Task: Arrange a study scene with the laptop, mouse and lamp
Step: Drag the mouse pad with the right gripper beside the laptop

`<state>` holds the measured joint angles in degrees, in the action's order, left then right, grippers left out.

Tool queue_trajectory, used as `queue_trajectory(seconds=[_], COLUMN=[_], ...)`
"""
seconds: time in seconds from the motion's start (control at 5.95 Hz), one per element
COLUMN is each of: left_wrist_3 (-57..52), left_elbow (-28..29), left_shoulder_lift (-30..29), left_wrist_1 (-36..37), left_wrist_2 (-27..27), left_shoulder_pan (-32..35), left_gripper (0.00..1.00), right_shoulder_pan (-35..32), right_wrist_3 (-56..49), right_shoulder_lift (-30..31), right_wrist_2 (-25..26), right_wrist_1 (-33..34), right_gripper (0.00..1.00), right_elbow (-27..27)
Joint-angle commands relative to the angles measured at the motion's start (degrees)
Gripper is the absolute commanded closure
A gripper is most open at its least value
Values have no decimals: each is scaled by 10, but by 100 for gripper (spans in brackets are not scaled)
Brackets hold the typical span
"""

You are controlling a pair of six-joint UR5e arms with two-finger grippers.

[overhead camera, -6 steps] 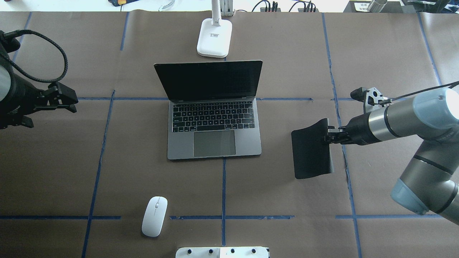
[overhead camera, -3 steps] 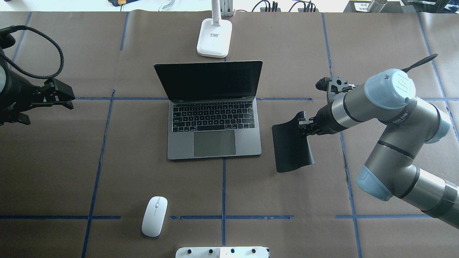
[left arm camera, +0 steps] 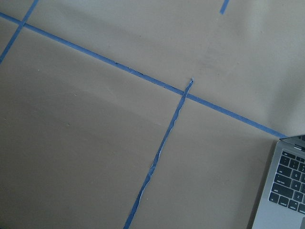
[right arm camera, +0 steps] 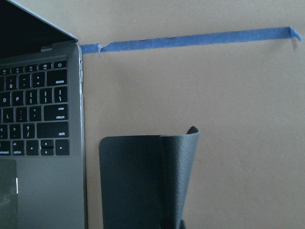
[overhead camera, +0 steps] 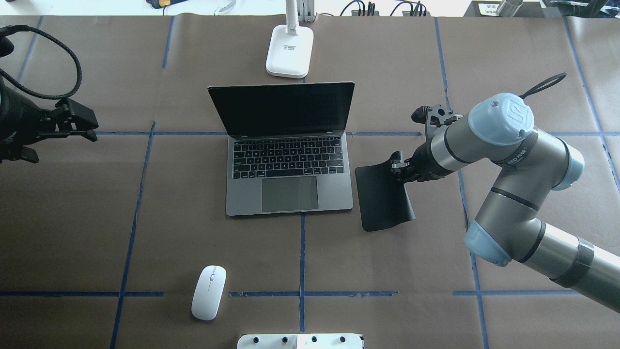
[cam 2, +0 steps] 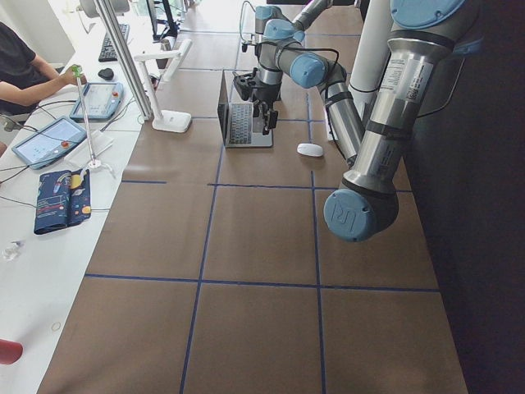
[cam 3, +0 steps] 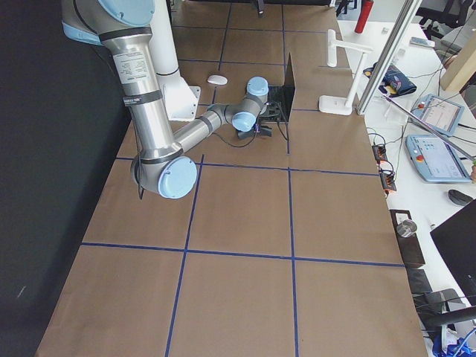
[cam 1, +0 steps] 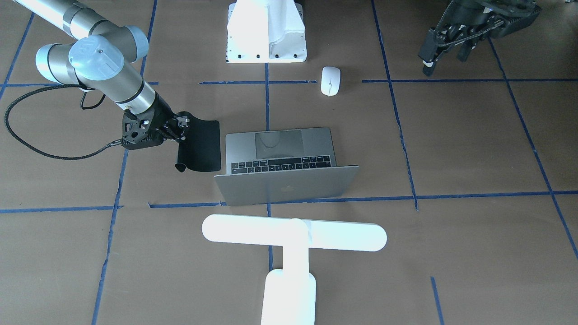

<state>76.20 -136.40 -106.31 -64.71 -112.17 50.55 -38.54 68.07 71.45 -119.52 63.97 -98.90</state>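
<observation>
The open grey laptop point(overhead camera: 289, 194) sits mid-table, screen upright; it also shows in the front view point(cam 1: 289, 185). My right gripper point(overhead camera: 398, 170) is shut on the edge of a black mouse pad point(overhead camera: 382, 201), which lies just right of the laptop with its gripped edge curled up point(right arm camera: 178, 171). The white mouse point(overhead camera: 209, 292) lies near the front edge, left of centre. The white lamp point(cam 1: 293, 234) stands behind the laptop; its base point(overhead camera: 289, 51) shows from overhead. My left gripper point(overhead camera: 80, 125) is open and empty, far to the left.
A white boxy pedestal point(overhead camera: 300, 341) with bolt holes stands at the near table edge. Blue tape lines cross the brown paper cover. A black cable loops off the left wrist point(overhead camera: 58, 48). The left wrist view shows the laptop's corner point(left arm camera: 286, 186).
My right gripper has carried the mouse pad leftward until it lies close beside the laptop. My left gripper has drifted slightly left and away.
</observation>
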Motion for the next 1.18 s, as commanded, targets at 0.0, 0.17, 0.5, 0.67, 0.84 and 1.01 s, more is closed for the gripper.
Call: queue_trajectory(seconds=[0.0, 0.17, 0.5, 0.67, 0.84, 1.01], left_wrist_3=[0, 0, 0, 0, 0, 1], left_elbow=[1, 2, 5, 6, 10, 17], left_shoulder_lift=[-3, -5, -6, -5, -5, -6], left_wrist_1=[0, 0, 1, 1, 1, -3], left_wrist_2=[-1, -1, -1, -1, -1, -2], left_shoulder_pan=[0, 0, 0, 0, -1, -4], left_gripper=[0, 0, 0, 0, 0, 0], right_shoulder_pan=[-6, -7, -7, -14, -35, -51], right_wrist_3=[-13, -12, -12, -12, -14, -14], right_shoulder_lift=[-3, -1, 2, 2, 3, 3], right_wrist_2=[1, 0, 1, -2, -8, -12], right_wrist_1=[1, 2, 3, 3, 22, 59], right_gripper=[94, 57, 0, 0, 0, 0], right_elbow=[13, 15, 18, 16, 10, -8])
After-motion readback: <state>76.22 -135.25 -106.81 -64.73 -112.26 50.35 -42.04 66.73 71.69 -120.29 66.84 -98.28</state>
